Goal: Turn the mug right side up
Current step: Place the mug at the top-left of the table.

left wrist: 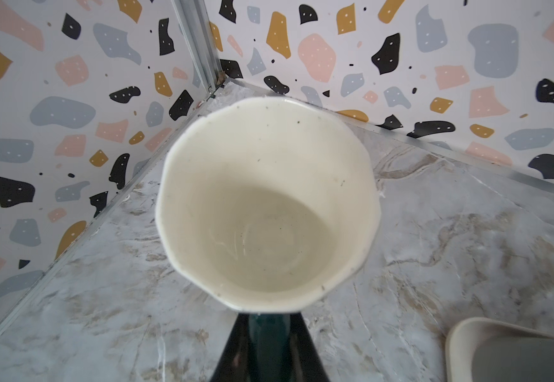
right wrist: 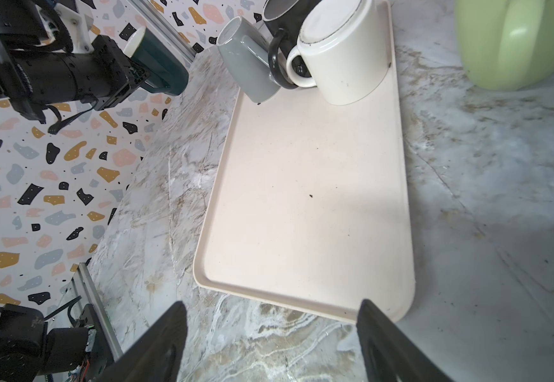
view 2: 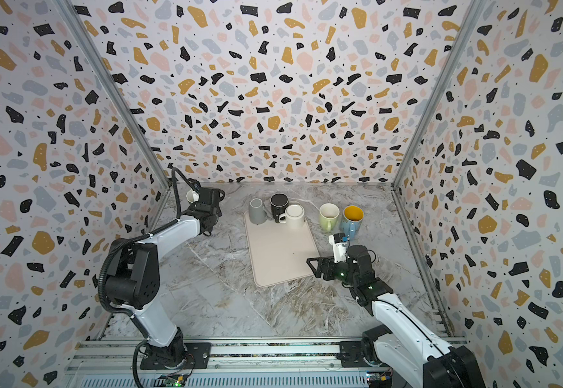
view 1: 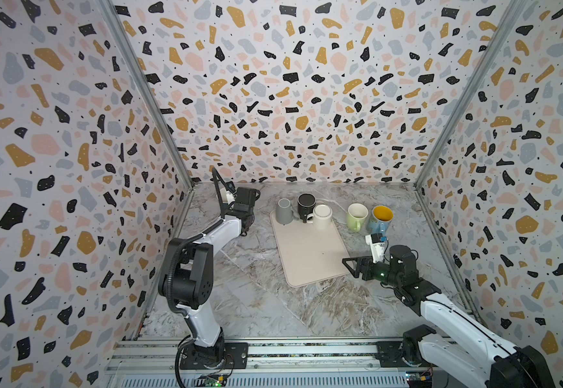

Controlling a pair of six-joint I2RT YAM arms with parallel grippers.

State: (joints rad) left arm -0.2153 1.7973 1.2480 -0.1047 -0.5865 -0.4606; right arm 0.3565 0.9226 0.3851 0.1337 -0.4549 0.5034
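The mug [left wrist: 269,205] is dark teal outside and cream inside. It hangs above the marble table near the back left corner, also seen in the right wrist view [right wrist: 163,71] and as a pale rim in a top view [view 2: 191,196]. My left gripper [left wrist: 267,319] is shut on its dark handle side, and the mug's mouth faces the left wrist camera. My right gripper [right wrist: 272,307] stands open and empty just off the near right corner of the beige tray [right wrist: 302,198], low over the table, as both top views [view 1: 349,263] [view 2: 313,265] show.
On the tray's far end [view 1: 310,262] stand three upturned mugs: grey [view 1: 284,211], black [view 1: 306,205] and cream [view 1: 322,216]. To its right, a green mug [view 1: 357,215] and a blue mug with a yellow inside [view 1: 381,218] stand upright. Patterned walls close three sides.
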